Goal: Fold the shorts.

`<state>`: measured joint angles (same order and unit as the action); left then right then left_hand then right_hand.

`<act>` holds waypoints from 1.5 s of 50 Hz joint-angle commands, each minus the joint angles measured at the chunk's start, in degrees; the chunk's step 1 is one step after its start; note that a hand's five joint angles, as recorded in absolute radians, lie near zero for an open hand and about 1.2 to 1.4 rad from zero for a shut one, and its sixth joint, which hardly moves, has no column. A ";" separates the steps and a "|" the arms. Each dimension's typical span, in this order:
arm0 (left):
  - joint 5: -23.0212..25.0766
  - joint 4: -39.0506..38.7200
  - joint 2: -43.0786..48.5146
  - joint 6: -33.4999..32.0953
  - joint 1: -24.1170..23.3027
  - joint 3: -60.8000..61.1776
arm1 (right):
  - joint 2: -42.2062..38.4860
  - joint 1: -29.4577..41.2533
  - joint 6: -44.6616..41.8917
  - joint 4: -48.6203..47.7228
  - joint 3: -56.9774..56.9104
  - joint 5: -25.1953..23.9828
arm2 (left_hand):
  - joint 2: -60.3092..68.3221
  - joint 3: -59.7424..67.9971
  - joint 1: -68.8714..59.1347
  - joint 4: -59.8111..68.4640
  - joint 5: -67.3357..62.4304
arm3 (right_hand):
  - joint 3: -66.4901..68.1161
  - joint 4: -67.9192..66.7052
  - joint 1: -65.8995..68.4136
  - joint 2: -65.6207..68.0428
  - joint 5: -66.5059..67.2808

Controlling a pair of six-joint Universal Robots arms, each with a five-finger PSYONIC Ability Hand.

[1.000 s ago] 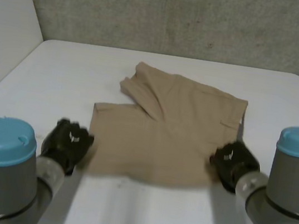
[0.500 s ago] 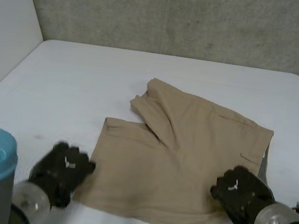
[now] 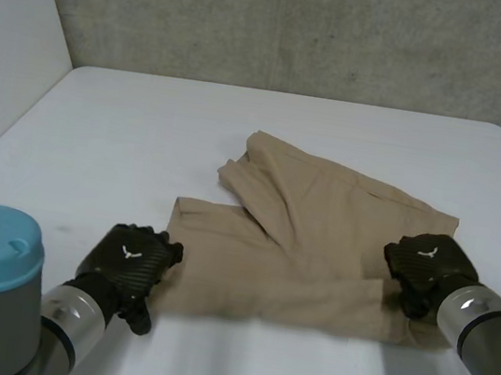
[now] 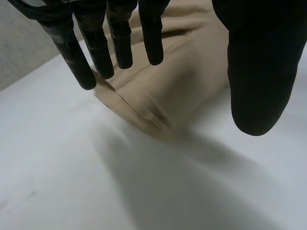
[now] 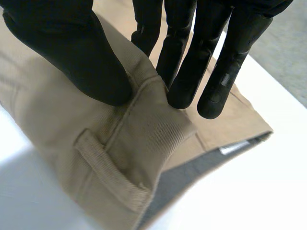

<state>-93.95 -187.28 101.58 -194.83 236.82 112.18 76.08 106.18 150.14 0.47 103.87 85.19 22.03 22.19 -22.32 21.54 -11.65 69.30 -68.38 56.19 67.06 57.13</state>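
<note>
Where the right hand (image 3: 428,264) closes: on the shorts (image 3: 320,226), at their waist edge on the robot's right. In its wrist view the thumb and fingers (image 5: 184,72) pinch a raised fold of tan cloth just beside a belt loop (image 5: 108,170).
Left hand (image 3: 131,259): fingers straight and a little spread, thumb held well apart, poised at the shorts' near-left corner. It pinches nothing.
Shorts: tan, lying mid-table between the two hands, with one leg creased over the other toward the far side. A grey lining and a small white tag (image 5: 235,147) show at the open waist.
Hard to make out: whether the left fingertips touch the cloth. The right hand covers the bit of waist under it, and both arms are cut off at the near edge of the head view.
Table (image 3: 127,131): white and matte.
Room: a rough grey wall (image 3: 303,26) behind the table, and a paler panel (image 3: 7,47) on the robot's left.
</note>
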 commanded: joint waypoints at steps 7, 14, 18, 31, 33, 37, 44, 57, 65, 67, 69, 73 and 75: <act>-0.71 -0.80 7.05 -0.11 -3.21 -2.93 | -0.49 -1.33 -0.20 -1.00 0.19 1.03 | 5.82 5.66 -5.54 6.32 -6.21 | 10.70 -11.62 23.81 12.94 12.87; -2.02 -3.09 8.98 -0.11 -3.21 -5.30 | -0.49 -0.89 -0.20 -0.91 1.07 0.76 | 23.44 23.28 -23.15 23.93 -23.82 | 10.70 -11.62 23.81 12.94 12.87; -3.08 -4.93 9.86 -0.11 -3.21 -5.74 | -0.49 -0.89 -0.20 -0.91 1.16 0.76 | 46.83 46.67 -46.54 47.33 -47.22 | 10.70 -11.62 23.81 12.94 12.87; -3.52 -5.30 1.27 -1.08 -1.28 -5.92 | 3.10 -0.80 -2.22 -0.03 2.21 0.76 | 57.97 57.81 -57.68 58.46 -58.35 | 10.70 -11.62 23.81 12.94 12.87; -3.34 -2.05 -2.87 -1.95 0.13 -5.39 | 6.18 -0.80 -4.58 1.37 2.83 0.76 | 57.97 57.81 -57.68 58.46 -58.35 | 10.70 -11.62 23.81 12.94 12.87; -2.81 5.77 -9.29 -5.03 2.24 -4.60 | 9.70 -0.54 -9.94 6.72 3.88 0.67 | 57.97 57.81 -57.68 58.46 -58.35 | 10.70 -11.62 23.81 12.94 12.87; -2.64 21.57 -16.66 -14.59 3.29 -1.45 | 16.36 -0.80 -21.35 20.94 7.21 -1.95 | 57.97 57.81 -57.68 58.46 -58.35 | 10.70 -11.62 23.81 12.94 12.87; 10.54 28.12 -24.68 -18.57 5.05 -1.17 | 22.89 -6.77 -30.43 32.32 8.72 -13.47 | 57.97 57.81 -57.68 58.46 -58.35 | 10.70 -11.62 23.81 12.94 12.87; 9.93 17.04 -9.66 -16.73 6.46 -8.55 | 13.40 -8.19 -27.72 25.64 5.21 -16.03 | 57.97 57.81 -57.68 58.46 -58.35 | 10.70 -11.62 23.81 12.94 12.87; 10.02 16.33 -8.07 -16.20 5.58 -9.26 | 11.65 -7.92 -23.17 23.63 3.63 -15.50 | 57.97 57.81 -57.68 58.46 -58.35 | 10.70 -11.62 23.81 12.94 12.87; 9.93 15.63 -6.84 -14.71 3.92 -9.70 | 10.59 -7.75 -19.03 21.69 2.48 -15.23 | 41.61 41.45 -41.32 42.10 -41.99 | 10.70 -11.62 23.81 12.94 12.87; 9.32 14.14 -6.31 -9.00 3.47 -9.52 | 6.28 -7.57 -11.55 16.15 0.63 -13.74 | 9.04 8.88 -8.75 9.54 -9.42 | 10.70 -11.62 23.81 12.94 12.87; 8.97 13.87 -5.78 -4.45 3.56 -9.44 | 4.18 -7.57 -10.40 14.57 0.37 -12.26 | 8.87 8.71 -8.58 9.37 -9.25 | 10.70 -11.62 23.81 12.94 12.87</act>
<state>-84.13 -172.28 94.82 -208.08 241.14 102.48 85.56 98.19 131.92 20.94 106.12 70.03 36.37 36.64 -33.35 36.26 -26.37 69.30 -68.38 56.19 67.06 57.16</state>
